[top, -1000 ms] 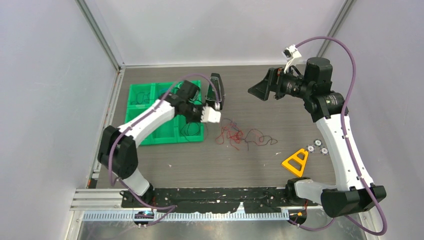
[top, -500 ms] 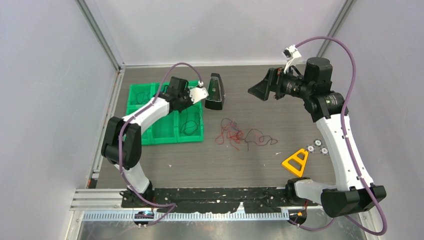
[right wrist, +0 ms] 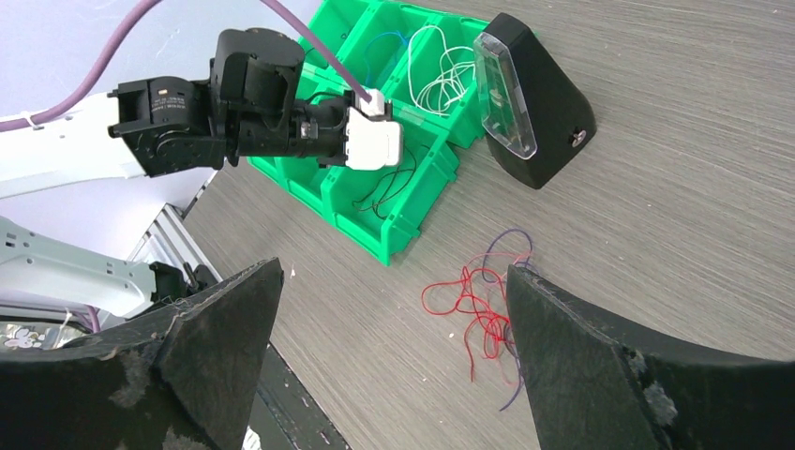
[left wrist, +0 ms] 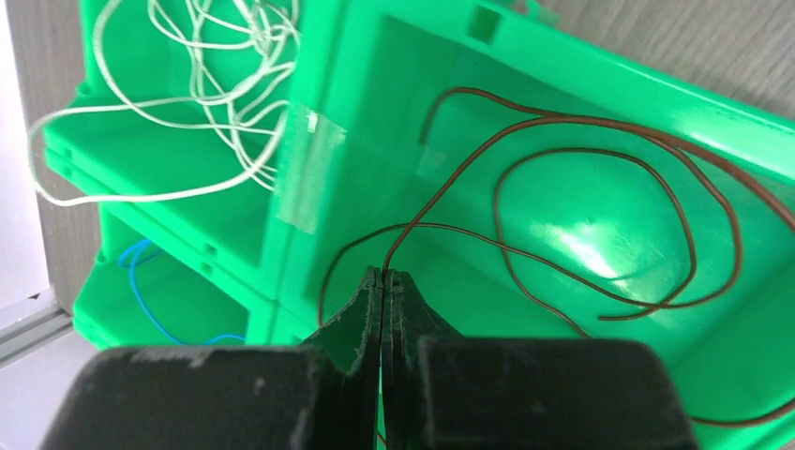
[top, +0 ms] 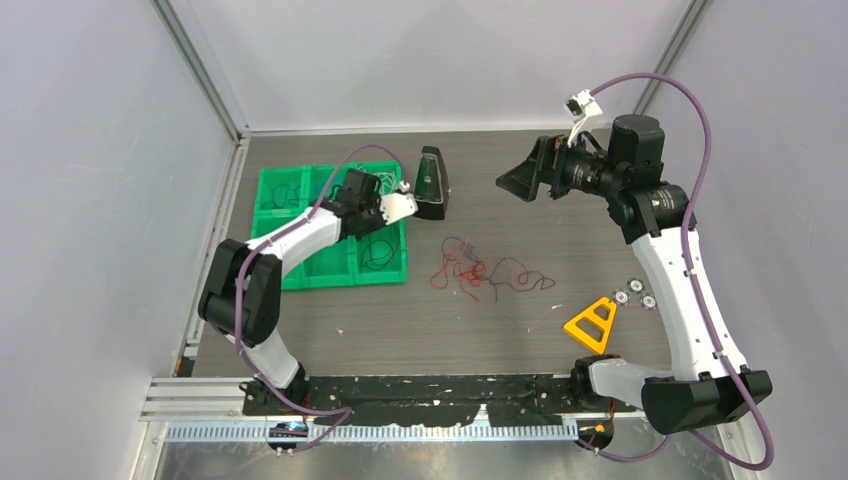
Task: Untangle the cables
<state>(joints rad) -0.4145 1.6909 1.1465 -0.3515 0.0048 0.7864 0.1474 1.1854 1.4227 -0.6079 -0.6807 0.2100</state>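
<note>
Over the green tray (top: 330, 283) at the left of the surface, the left pincer (left wrist: 384, 277) is clenched on a dark brown cable (left wrist: 581, 119) – its two fingers meet flat against each other and the strand comes out from between their tips. From there the cable runs in loose loops across the floor of one compartment of the tray. In the compartment next to it lies a white cable (left wrist: 216, 94) in a loose bundle, and a blue cable (left wrist: 150, 281) shows in a further one.

Near the middle of the surface, apart from the tray, sits a small tangle of cables (top: 480, 272), mostly red with darker strands through it; neither arm touches it. A black wedge-shaped stand (top: 431, 185) with a clear face is just beyond the tray's far right corner.

On the right the right pincer (top: 520, 180) is held up off the surface, its fingers spread wide and holding nothing – in its wrist view the tangle lies between the two fingers. A yellow triangle (top: 592, 325) and a few small round discs (top: 635, 295) lie near the right arm.
</note>
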